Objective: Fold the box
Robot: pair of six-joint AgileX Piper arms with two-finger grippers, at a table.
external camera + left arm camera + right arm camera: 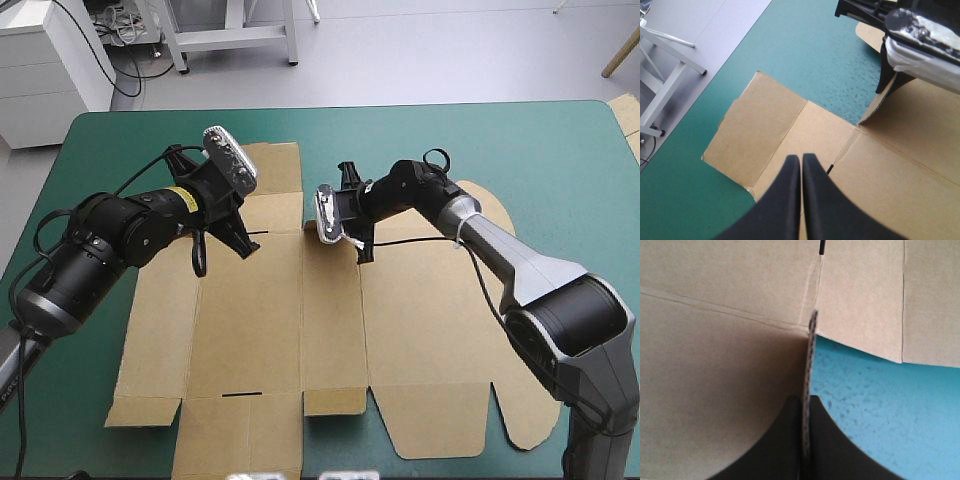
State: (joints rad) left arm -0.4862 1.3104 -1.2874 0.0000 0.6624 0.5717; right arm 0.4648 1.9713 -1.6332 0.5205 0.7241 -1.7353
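1. The box (300, 340) lay as a flat cut sheet of brown board in the middle of the teal-green cover (560, 160). Its matte panels were divided by scored creases, with a short slot (830, 168) near its far side.
2. One small flap (812, 355) on the far side, right of centre, stood on edge and showed its thin fluted rim.
3. The right gripper (807, 402) was clamped on that flap.
4. The left gripper (801, 162), just left of it, was clenched on nothing, its tips over the board by the slot. They were well clear of the board.
5. The step looked like raising the flap. It would go best by swinging the flap about its crease while the left tips pinned the neighbouring panel, since the stiff sheet might slide on the smooth cover.
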